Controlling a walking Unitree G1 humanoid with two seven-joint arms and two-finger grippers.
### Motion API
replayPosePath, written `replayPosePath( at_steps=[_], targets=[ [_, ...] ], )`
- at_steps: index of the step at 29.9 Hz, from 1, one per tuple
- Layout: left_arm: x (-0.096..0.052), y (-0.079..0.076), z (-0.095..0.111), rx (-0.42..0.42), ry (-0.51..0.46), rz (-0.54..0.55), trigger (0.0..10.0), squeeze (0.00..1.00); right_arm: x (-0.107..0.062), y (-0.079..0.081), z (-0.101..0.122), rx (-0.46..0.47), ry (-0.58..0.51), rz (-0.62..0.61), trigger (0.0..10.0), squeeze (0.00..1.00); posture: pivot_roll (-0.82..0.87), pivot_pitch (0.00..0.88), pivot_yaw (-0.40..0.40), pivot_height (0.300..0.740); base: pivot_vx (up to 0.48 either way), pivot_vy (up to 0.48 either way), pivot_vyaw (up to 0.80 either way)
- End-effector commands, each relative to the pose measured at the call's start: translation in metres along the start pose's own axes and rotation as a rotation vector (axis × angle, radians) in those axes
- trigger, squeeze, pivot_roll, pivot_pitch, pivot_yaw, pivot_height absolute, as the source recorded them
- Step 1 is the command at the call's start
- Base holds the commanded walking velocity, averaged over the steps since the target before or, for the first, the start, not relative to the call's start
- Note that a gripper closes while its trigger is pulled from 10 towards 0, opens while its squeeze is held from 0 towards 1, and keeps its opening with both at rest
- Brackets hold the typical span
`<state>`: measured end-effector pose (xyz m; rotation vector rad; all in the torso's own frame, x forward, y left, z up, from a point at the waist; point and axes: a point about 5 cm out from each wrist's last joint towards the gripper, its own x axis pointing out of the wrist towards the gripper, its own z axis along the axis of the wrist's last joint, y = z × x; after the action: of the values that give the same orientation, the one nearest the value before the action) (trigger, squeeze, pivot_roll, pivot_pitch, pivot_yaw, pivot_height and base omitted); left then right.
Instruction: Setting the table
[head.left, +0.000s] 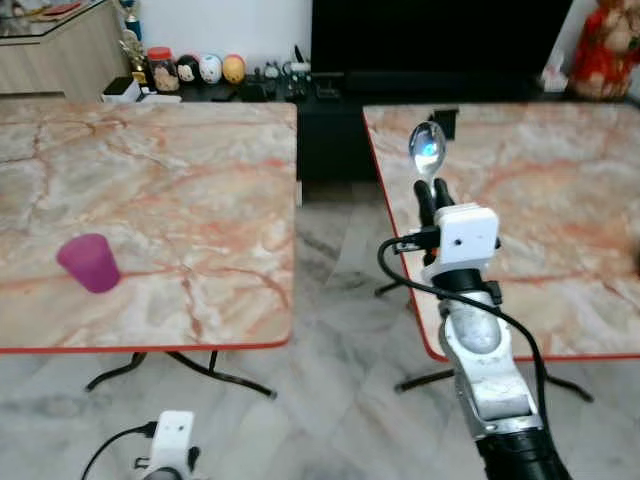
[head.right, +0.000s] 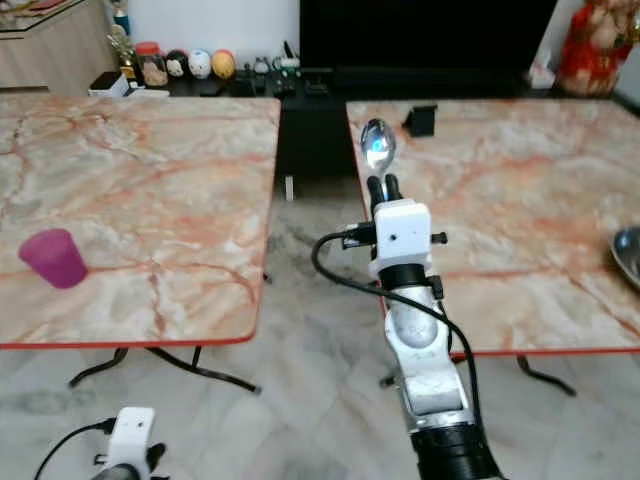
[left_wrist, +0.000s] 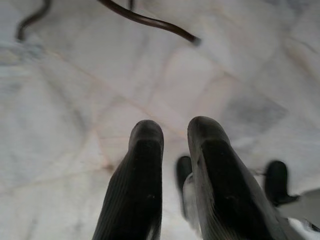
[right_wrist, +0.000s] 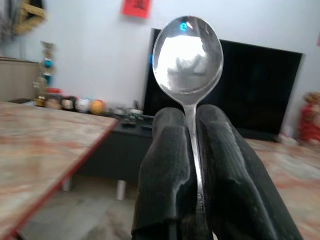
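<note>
Two marble-topped, red-edged tables stand apart on a pale stone floor. The right hand (head.left: 432, 188) pinches a shiny metal spoon (right_wrist: 187, 55) upright, near the right table (head.left: 560, 190); beyond, left, a purple plastic cup (head.left: 89, 263) waits. Setting seems barely begun. The left hand (left_wrist: 172, 135), slightly parted, hangs idle.

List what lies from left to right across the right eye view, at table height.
Purple cup on the left table → floor gap → spoon held upright in the right gripper → small black object on the right table → metal bowl's rim at the frame's edge.
</note>
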<state>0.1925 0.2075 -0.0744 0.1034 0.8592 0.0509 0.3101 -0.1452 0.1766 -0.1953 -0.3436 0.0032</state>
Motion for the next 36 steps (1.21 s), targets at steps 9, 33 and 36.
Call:
replayPosePath(
  at_steps=[9, 33, 36],
  targets=[
    [-0.0010, 0.0069, -0.0033, 0.016, 0.020, 0.013, 10.0, 0.00, 0.0061, 0.0048, 0.0122, 0.023, -0.038, 0.015, 10.0, 0.00, -0.01, 0.000, -0.017, 0.740, 0.000, -0.312, 0.00],
    [-0.0026, 0.0066, -0.0094, 0.020, 0.034, 0.024, 10.0, 0.00, 0.0036, 0.0019, 0.0067, 0.047, -0.007, -0.011, 10.0, 0.00, -0.03, 0.000, -0.018, 0.740, 0.000, -0.315, 0.00],
    [-0.0026, 0.0065, -0.0097, 0.020, 0.035, 0.025, 10.0, 0.00, 0.0033, 0.0029, 0.0066, 0.042, -0.007, 0.001, 10.0, 0.00, -0.03, 0.000, -0.019, 0.740, 0.000, -0.316, 0.00]
  ],
)
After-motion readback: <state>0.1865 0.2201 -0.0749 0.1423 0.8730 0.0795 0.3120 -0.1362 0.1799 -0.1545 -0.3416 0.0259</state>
